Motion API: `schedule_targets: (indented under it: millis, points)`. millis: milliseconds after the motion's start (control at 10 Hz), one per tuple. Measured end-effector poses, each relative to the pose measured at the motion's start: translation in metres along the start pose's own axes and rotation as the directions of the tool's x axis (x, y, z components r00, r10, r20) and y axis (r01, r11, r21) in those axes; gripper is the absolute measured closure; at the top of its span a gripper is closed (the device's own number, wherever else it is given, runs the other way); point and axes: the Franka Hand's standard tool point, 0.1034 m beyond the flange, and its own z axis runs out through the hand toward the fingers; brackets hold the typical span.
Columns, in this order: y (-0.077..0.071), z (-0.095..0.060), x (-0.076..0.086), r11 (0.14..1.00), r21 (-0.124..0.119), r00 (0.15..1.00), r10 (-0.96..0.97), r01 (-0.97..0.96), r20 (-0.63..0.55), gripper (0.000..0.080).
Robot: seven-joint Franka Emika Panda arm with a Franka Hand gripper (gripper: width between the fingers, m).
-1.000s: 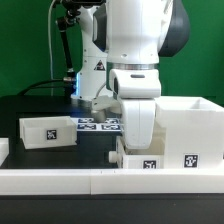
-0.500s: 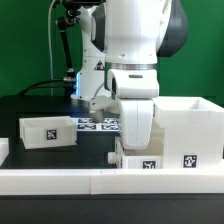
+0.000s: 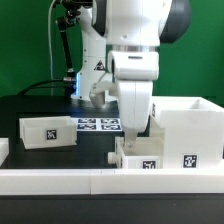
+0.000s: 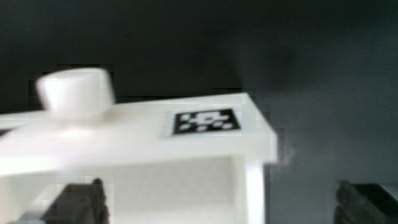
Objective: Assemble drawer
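A small white open-top tray (image 3: 140, 156) with a tag on its front stands beside the large boxy housing (image 3: 186, 128) at the exterior view's right. A second small tray (image 3: 47, 131) stands at the left. My gripper (image 3: 136, 132) hangs just above the first tray and is open and empty. In the wrist view the tray (image 4: 143, 150) shows its round knob (image 4: 75, 90) and a tag (image 4: 208, 120). My gripper (image 4: 224, 205) has its jaws wide apart. One fingertip (image 4: 80, 200) is over the tray, the other over the black table.
The marker board (image 3: 100, 124) lies flat on the black table behind the trays. A low white border wall (image 3: 100, 181) runs along the front. The arm's base and cables stand at the back.
My arm has risen. The tray below it has stayed in place.
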Motion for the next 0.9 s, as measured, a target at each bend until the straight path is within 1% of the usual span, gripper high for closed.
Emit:
schedule_targets:
  millis: [100, 200, 300, 400, 500, 600, 800, 900]
  points:
    - [0.005, -0.011, -0.007, 1.000, 0.018, 1.000, -0.011, 0.010, 0.008, 0.0153]
    - [0.011, -0.016, -0.019, 0.997, 0.033, 0.998, -0.064, 0.063, 0.009, 0.0151]
    - [0.017, -0.017, -0.036, 0.993, 0.055, 0.995, -0.101, 0.100, 0.007, 0.0151]
    - [0.019, -0.013, -0.044, 0.990, 0.084, 0.994, -0.112, 0.111, 0.005, 0.0151]
    - [0.025, -0.010, -0.048, 0.989, 0.090, 0.993, -0.118, 0.118, 0.003, 0.0151]
    - [0.025, -0.009, -0.052, 0.990, 0.090, 0.994, -0.111, 0.111, 0.004, 0.0151]
    - [0.025, -0.009, -0.053, 0.989, 0.091, 0.993, -0.115, 0.115, -0.001, 0.0151]
    - [0.023, -0.005, -0.059, 0.988, 0.091, 0.992, -0.121, 0.124, -0.039, 0.0151]
